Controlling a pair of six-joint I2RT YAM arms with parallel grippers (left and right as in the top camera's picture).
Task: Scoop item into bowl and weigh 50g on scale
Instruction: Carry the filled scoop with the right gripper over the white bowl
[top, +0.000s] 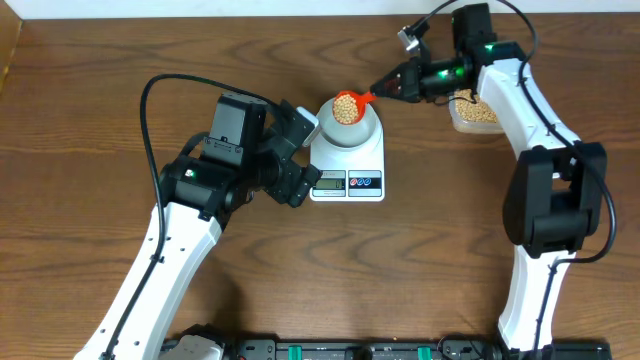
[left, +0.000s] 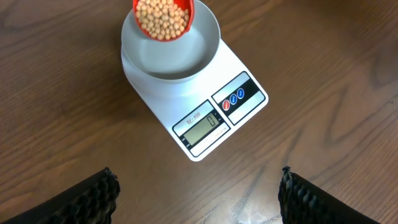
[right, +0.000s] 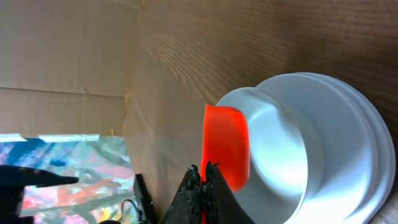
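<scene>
The white scale (top: 350, 172) lies mid-table with the pale bowl (top: 352, 128) on it; the left wrist view shows the scale (left: 214, 118) and the bowl (left: 180, 53), which looks empty. My right gripper (top: 385, 90) is shut on the handle of an orange scoop (top: 348, 105) full of tan beans (left: 161, 17), held over the bowl. The right wrist view shows the scoop (right: 227, 146) edge-on by the bowl (right: 311, 143), my right gripper (right: 204, 171) pinching it. My left gripper (top: 300, 150) is open and empty, just left of the scale, its fingers (left: 196, 193) wide apart.
A clear plastic tub (top: 473, 113) of more beans stands at the right behind the right arm. Cardboard lines the table's left edge. Bare wood table lies in front of the scale (top: 400, 260).
</scene>
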